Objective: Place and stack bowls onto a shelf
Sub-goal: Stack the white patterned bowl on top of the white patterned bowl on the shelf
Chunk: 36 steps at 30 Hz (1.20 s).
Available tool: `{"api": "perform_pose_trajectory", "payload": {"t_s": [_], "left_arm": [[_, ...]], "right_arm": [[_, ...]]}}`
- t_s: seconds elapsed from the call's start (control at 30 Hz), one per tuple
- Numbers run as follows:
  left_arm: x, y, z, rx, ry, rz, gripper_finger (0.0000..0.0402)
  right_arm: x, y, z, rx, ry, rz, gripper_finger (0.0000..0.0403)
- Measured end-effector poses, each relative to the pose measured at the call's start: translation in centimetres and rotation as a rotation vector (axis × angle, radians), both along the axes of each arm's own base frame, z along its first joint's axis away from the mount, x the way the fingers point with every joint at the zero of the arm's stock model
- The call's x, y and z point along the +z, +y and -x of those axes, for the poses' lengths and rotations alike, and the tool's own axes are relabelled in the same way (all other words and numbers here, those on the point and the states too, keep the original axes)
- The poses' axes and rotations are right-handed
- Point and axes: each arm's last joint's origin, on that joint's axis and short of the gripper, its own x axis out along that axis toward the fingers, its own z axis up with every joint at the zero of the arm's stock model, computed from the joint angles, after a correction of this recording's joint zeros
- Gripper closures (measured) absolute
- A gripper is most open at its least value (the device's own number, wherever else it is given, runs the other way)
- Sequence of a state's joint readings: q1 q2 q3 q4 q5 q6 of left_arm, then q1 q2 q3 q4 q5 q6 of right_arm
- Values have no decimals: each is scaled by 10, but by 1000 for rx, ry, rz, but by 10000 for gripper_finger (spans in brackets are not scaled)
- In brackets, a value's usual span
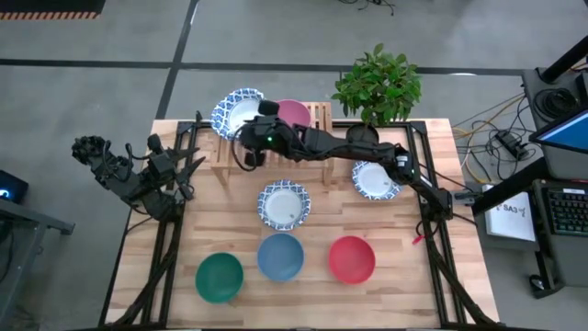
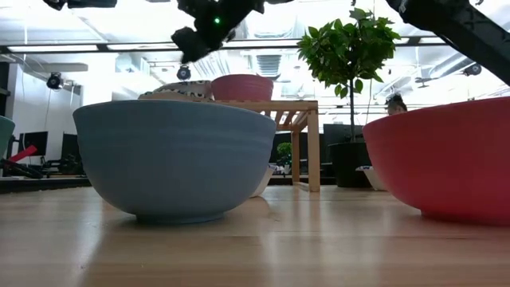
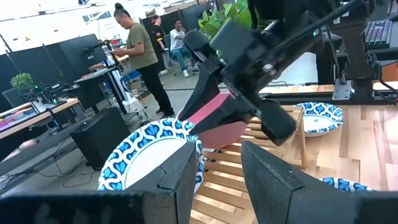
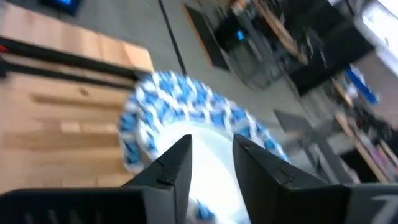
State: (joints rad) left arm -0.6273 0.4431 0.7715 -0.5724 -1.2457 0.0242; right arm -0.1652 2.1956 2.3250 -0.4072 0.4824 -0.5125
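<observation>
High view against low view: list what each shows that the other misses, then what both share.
Only the high view shows the round green bowl, three white bowls with blue patterned rims, one on the rack, and the left gripper waiting at the table's left edge. Only the low view shows the room's ceiling lights. Both share the round blue bowl, red bowl, pink bowl, the light-wood slatted shelf and the leafy potted plant.

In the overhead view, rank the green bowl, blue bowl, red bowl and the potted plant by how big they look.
1. Potted plant, its foliage spreading widest.
2. Green bowl, blue bowl and red bowl look alike in size, so I won't rank them.
</observation>
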Motion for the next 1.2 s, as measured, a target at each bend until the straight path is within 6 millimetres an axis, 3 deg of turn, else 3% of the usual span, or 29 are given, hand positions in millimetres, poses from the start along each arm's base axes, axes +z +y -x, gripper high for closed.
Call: {"api": "perform_pose_trajectory", "payload": {"t_s": [0.3,0.5,0.77,0.93,1.07,1.2], "left_arm": [[0,0,0,0,1,0,290],[0,0,0,0,1,0,290],[0,0,0,0,1,0,290],[0,0,0,1,-2,3,290],[0,0,0,2,-3,5,290],[-1,0,0,2,-2,4,290]], "right_arm": [[-28,0,-4,-37,34,-58,385],[-39,-2,-8,-32,-7,-58,394],[-27,-1,-9,-34,-70,-29,394],[8,-6,1,-143,-187,-73,394],[28,-31,14,-241,-295,-128,394],[25,-67,27,-331,-319,-192,394]]}}
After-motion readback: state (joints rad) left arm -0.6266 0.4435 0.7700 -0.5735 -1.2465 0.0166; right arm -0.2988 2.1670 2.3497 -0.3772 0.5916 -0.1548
